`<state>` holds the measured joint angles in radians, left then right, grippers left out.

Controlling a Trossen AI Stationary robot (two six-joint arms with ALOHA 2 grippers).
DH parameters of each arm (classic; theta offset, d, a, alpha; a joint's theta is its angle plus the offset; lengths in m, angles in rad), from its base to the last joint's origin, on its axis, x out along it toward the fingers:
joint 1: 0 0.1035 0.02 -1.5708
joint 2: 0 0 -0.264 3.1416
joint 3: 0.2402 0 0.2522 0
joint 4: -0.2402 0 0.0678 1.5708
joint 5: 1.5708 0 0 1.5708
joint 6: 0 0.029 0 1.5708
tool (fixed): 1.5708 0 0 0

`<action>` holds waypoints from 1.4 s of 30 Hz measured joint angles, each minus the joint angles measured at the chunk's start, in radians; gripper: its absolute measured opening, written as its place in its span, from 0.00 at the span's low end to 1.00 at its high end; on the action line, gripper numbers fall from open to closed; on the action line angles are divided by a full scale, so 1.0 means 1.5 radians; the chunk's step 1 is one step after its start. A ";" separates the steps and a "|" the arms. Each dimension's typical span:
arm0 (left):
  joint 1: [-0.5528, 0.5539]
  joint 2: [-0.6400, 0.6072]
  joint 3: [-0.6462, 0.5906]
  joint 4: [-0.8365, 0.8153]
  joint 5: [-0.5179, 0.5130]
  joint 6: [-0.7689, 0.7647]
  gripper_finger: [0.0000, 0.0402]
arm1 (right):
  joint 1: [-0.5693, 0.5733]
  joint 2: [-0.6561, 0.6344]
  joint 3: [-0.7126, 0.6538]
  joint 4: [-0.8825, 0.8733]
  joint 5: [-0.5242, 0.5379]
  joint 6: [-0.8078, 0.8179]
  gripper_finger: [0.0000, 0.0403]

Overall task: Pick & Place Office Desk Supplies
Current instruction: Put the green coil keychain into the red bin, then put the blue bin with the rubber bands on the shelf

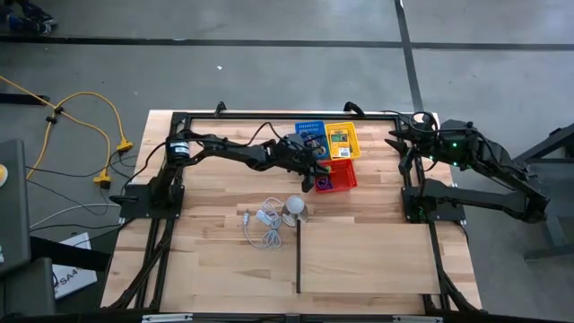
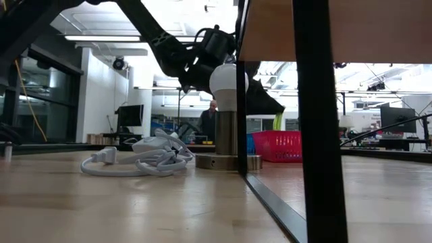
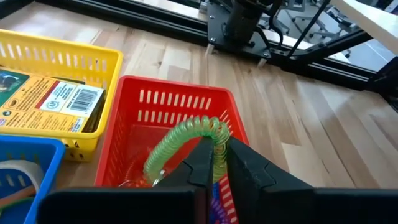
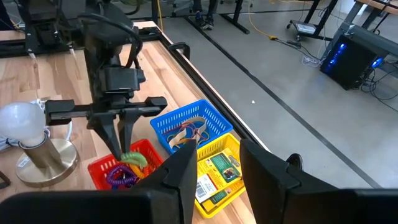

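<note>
My left gripper (image 1: 312,175) is over the red basket (image 3: 168,84) and is shut on a green coiled ring (image 3: 180,140). It also shows in the right wrist view (image 4: 121,140), with a purple coil (image 4: 118,177) lying in the basket under it. The yellow basket (image 1: 342,141) holds yellow-and-green packets (image 3: 50,99). The blue basket (image 1: 309,135) holds rubber bands (image 4: 189,132). My right gripper (image 4: 214,163) is open and empty, held back at the table's far right (image 1: 397,142). My left gripper pinches one end of the green coil's arc (image 3: 214,127) between its two fingertips. The fingers (image 4: 115,134) come from the left at a shallow slant and point more sideways than down over the red basket. The coil curves away from the fingers, and its other end (image 3: 152,171) reaches down inside the basket.
A white bulb on a silvery base (image 1: 295,209) and a coiled white cord (image 1: 262,226) lie on the table nearer than the baskets. A pale wooden board (image 1: 368,258) covers the near right part. A person (image 2: 210,120) stands in the room beyond.
</note>
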<state>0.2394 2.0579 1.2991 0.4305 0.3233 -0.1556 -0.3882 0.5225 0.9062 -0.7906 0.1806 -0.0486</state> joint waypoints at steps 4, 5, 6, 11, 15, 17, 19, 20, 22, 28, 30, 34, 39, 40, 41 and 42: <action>0.000 0.000 0.000 0.000 0.003 0.001 0.13 | 0.000 0.000 0.000 0.000 0.000 0.000 0.27; 0.000 0.000 0.000 0.000 0.007 0.002 0.15 | 0.000 0.000 0.000 0.000 0.000 0.000 0.27; 0.000 0.000 0.000 0.000 0.009 0.003 0.17 | 0.000 0.000 0.000 0.000 0.000 0.000 0.27; 0.001 0.000 0.000 -0.001 0.011 0.004 0.26 | 0.000 0.000 0.000 0.000 0.000 0.000 0.27; 0.001 0.000 0.000 -0.001 0.011 0.004 0.29 | 0.000 0.000 0.000 0.000 0.000 0.000 0.27; 0.001 0.000 0.000 -0.001 0.011 0.005 0.29 | 0.000 0.000 0.000 0.000 0.000 0.000 0.27; 0.001 0.000 0.000 0.000 0.011 0.007 0.29 | 0.000 0.000 0.000 0.000 0.000 0.000 0.27; 0.001 0.000 0.000 0.001 0.011 0.007 0.29 | 0.000 0.000 0.000 0.000 0.000 0.000 0.27; 0.001 0.000 0.000 0.002 0.011 0.007 0.29 | 0.000 0.000 0.000 0.000 0.000 0.000 0.27; 0.001 0.000 0.000 0.003 0.012 0.014 0.29 | 0.000 0.000 0.000 0.000 0.000 0.000 0.27; 0.005 -0.005 0.000 -0.003 0.013 0.019 0.29 | 0.000 0.000 0.000 0.000 0.000 0.000 0.27; 0.020 -0.039 0.000 -0.026 0.020 0.023 0.29 | 0.000 0.000 0.000 0.000 0.000 0.000 0.27; 0.041 -0.087 0.000 -0.116 -0.002 0.061 0.29 | 0.000 0.000 0.000 0.000 0.000 0.000 0.27; 0.042 -0.095 0.001 -0.133 -0.013 0.066 0.29 | 0.000 0.000 0.000 0.000 0.000 0.000 0.27; 0.044 -0.099 0.000 -0.148 -0.016 0.068 0.29 | 0.000 0.000 0.000 0.000 0.000 0.000 0.27; 0.044 -0.100 0.000 -0.157 -0.019 0.069 0.29 | 0.000 0.000 0.000 0.000 0.000 0.000 0.27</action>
<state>0.3053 1.9072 1.2995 0.1956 0.2943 -0.0517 -0.3882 0.5228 0.9061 -0.7905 0.1806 -0.0486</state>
